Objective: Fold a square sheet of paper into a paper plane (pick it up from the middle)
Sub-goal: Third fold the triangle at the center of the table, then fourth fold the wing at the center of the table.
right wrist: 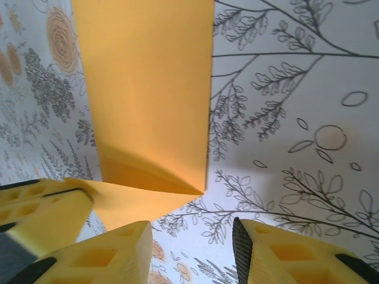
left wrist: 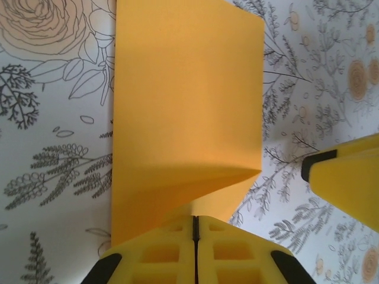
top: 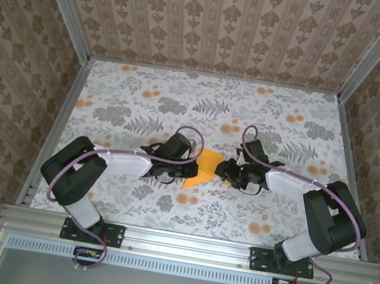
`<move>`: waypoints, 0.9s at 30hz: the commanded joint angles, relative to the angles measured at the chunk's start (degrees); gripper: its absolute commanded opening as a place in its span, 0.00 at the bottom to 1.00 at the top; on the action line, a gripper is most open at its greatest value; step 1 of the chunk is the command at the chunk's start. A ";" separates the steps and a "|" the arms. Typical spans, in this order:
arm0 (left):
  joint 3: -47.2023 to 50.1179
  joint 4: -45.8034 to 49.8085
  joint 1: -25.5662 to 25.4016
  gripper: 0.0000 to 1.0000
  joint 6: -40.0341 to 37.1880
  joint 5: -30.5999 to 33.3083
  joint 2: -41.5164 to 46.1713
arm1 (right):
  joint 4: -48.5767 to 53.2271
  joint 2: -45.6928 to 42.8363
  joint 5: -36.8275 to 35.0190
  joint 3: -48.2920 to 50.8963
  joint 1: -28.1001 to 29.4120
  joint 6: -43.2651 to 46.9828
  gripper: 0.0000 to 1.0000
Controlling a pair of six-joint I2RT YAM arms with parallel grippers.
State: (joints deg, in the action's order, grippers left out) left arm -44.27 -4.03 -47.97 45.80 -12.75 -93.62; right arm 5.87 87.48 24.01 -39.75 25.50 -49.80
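You have orange sheet of paper (top: 206, 168) at middle of table (top: 146, 98), partly folded, between both arms. Your left fingers (left wrist: 154, 251) together, clamped on its folded edge. Your right fingers (right wrist: 284, 254) apart, just beside sheet, gripping nothing.

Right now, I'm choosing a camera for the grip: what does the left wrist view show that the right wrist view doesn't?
Left wrist: the left gripper shut on an edge of the paper. Right wrist: the right gripper open, with bare table between its fingers. Both: the folded paper with its diagonal crease, lying on the table.
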 commanded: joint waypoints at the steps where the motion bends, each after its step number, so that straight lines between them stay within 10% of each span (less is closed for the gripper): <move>1: -2.12 2.38 -0.13 0.05 -0.94 2.31 -1.77 | -2.66 0.76 0.92 0.70 0.03 -2.76 0.42; 27: 0.34 2.14 1.38 0.02 3.76 4.97 -3.30 | -11.32 7.49 5.91 -0.34 2.37 -8.65 0.40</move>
State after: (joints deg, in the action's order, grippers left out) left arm -44.34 -2.46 -46.83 48.42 -8.14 -96.29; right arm -1.80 93.65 27.40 -39.70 26.92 -56.62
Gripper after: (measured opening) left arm 0.044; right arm 0.402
